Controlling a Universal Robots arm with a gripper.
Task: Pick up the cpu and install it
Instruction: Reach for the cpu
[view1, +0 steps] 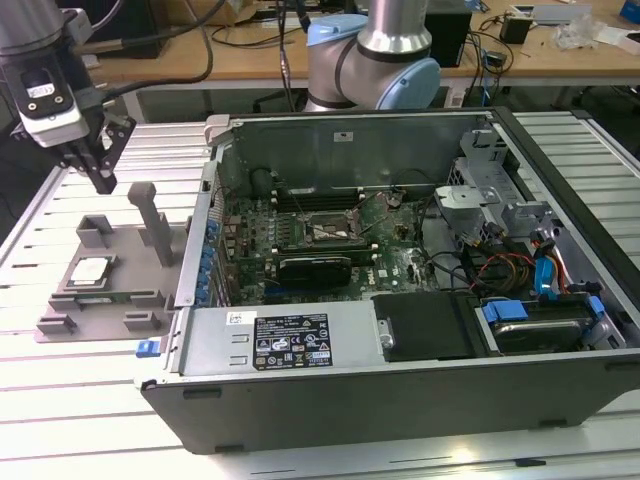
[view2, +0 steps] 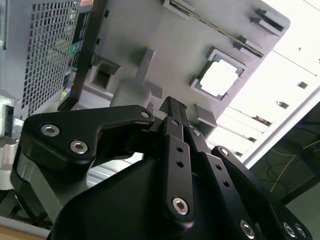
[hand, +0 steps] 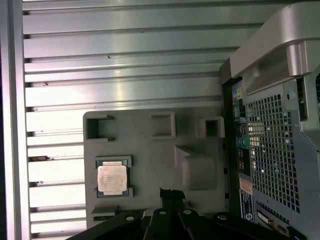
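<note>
The cpu (view1: 90, 270) is a small silver-topped square lying flat in a recess of the grey plastic tray (view1: 130, 272), at the exterior view's left. My gripper (view1: 104, 182) hangs above the tray's far end, apart from the cpu, its fingers shut together with nothing between them. In both wrist views the cpu (view2: 220, 77) (hand: 112, 178) lies in its recess on the tray (view2: 150, 30) (hand: 145, 160), well off to one side of my gripper (view2: 175, 106) (hand: 171, 193). The black-framed socket (view1: 325, 230) sits on the motherboard inside the open computer case (view1: 400, 350).
An upright post rises from the tray between my gripper and the case wall. The case's rear panel (hand: 270, 150) stands right beside the tray. The slatted metal table (view1: 60, 400) carries everything. The arm's base (view1: 370, 70) stands behind the case.
</note>
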